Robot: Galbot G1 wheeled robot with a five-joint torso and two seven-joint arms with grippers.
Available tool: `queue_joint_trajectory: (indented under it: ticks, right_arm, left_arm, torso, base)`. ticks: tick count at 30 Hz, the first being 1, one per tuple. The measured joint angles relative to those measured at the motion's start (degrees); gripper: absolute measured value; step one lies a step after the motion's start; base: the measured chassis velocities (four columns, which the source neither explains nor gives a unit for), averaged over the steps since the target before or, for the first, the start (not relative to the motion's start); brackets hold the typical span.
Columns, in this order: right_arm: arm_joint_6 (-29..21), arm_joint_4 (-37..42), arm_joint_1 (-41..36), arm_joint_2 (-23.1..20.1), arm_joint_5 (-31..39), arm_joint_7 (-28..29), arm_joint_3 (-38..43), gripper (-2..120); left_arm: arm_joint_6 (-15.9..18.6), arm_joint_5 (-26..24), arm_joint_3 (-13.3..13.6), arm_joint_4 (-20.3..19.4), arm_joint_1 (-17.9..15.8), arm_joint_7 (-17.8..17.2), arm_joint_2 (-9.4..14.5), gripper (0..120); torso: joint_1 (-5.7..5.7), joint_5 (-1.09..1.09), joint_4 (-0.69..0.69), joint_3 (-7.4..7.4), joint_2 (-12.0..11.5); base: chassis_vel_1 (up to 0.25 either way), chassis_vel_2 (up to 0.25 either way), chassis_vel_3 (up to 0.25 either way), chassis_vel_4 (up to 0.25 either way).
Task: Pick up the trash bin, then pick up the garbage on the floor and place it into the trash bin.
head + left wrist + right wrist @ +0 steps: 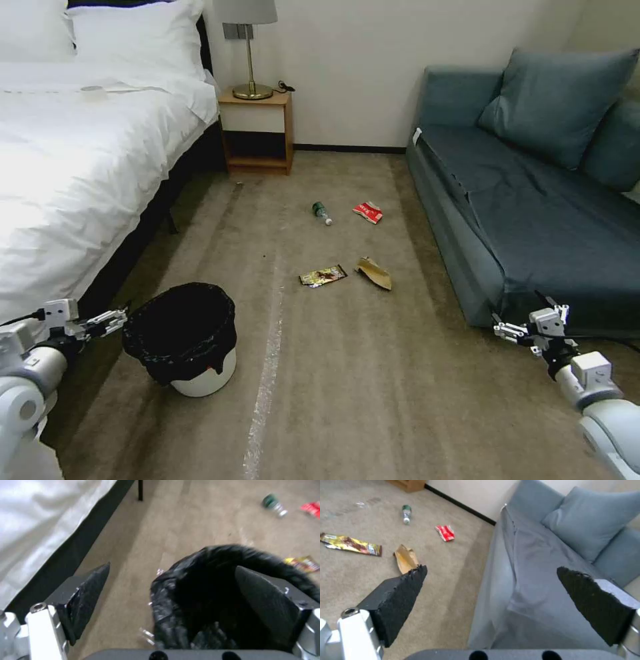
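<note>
Two grippers are hanging low at the near edges of the scene, both with fingers spread wide and holding nothing. The left gripper [115, 319] is hovering just left of the small round white plastic trash bin [183, 340], and in its wrist view the gripper [171, 576] is straddling the near-left part of the crinkled black plastic bag [200, 597] folded over the rim, one finger outside the bin and the other over its opening; whether either pad is touching the bag cannot be told. The right gripper [508, 329] is waiting at the near right, in front of the blue-grey fabric sofa [547, 200], well apart from the litter. The bin is standing upright on the beige carpet [347, 387] beside the white-sheeted bed [73, 160]. Farther out on the carpet are lying a shiny gold-brown snack wrapper [323, 275] and, just right of it, a crumpled brown paper piece [375, 273]; beyond them are lying a small clear bottle with a green label and white cap [322, 213] and a red-and-white packet [368, 212]. At the far wall, a wooden nightstand [257, 130] is carrying a brass lamp [251, 47].
</note>
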Motion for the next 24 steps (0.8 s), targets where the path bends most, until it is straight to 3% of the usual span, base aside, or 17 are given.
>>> queue_joint_trajectory:
  ticks: [2,6,8,9,11,12,14,21,24]
  right_arm:
    - [-0.14,0.00,-0.68,0.52,-0.90,0.17,0.60,100]
    - [-0.31,0.16,-1.01,1.13,-1.34,0.41,0.92,100]
    - [-0.58,0.37,-1.32,2.10,-1.99,0.71,1.17,100]
    - [-0.58,0.37,-1.32,2.10,-1.99,0.71,1.17,100]
    - [-0.70,0.57,-1.76,2.78,-2.45,0.86,1.44,100]
    - [-0.70,0.57,-1.76,2.78,-2.45,0.86,1.44,100]
    - [-0.71,0.73,-2.26,3.21,-2.81,0.91,1.79,100]
    - [-0.77,0.66,-2.45,3.36,-2.68,1.03,2.97,100]
    - [-0.78,0.51,-2.38,3.37,-2.63,1.07,3.13,100]
  left_arm:
    - [2.21,-0.24,1.77,3.32,-2.30,0.15,1.89,100]
    - [3.10,-0.32,3.54,5.56,-4.62,0.47,2.84,100]
    - [3.14,-0.34,6.94,8.58,-9.13,0.74,3.16,100]
    - [3.14,-0.34,6.94,8.58,-9.13,0.74,3.16,100]
    - [3.14,-0.33,10.54,10.76,-13.20,0.79,2.98,100]
    - [3.14,-0.33,10.54,10.76,-13.20,0.79,2.98,100]
    - [3.14,-0.01,13.92,12.65,-16.36,0.86,2.42,100]
    - [3.03,2.05,18.20,16.41,-20.09,1.60,1.05,100]
    - [2.94,2.61,18.69,17.04,-20.47,1.76,0.85,100]
  torso:
    - [0.00,0.00,0.01,0.00,0.00]
    - [0.00,0.01,0.02,0.00,0.00]
    - [0.00,0.01,0.02,0.00,0.00]
    - [0.00,0.01,0.02,0.00,0.00]
    - [0.00,0.01,0.00,0.00,0.00]
    - [0.00,0.01,0.00,0.00,0.00]
    - [0.00,0.01,-0.01,0.00,0.00]
    - [0.00,0.01,0.01,0.00,0.00]
    - [0.00,0.01,0.01,0.01,0.00]
  base:
    - [0.000,0.000,0.000,0.000]
    - [0.000,0.000,0.000,0.000]
    - [0.000,0.000,0.000,0.000]
    - [0.000,0.000,0.000,0.000]
    - [0.000,0.000,0.000,0.000]
    - [0.000,0.000,0.000,0.000]
    - [0.000,0.000,0.000,0.000]
    - [0.000,0.000,0.000,0.000]
    - [0.000,0.000,0.000,0.000]
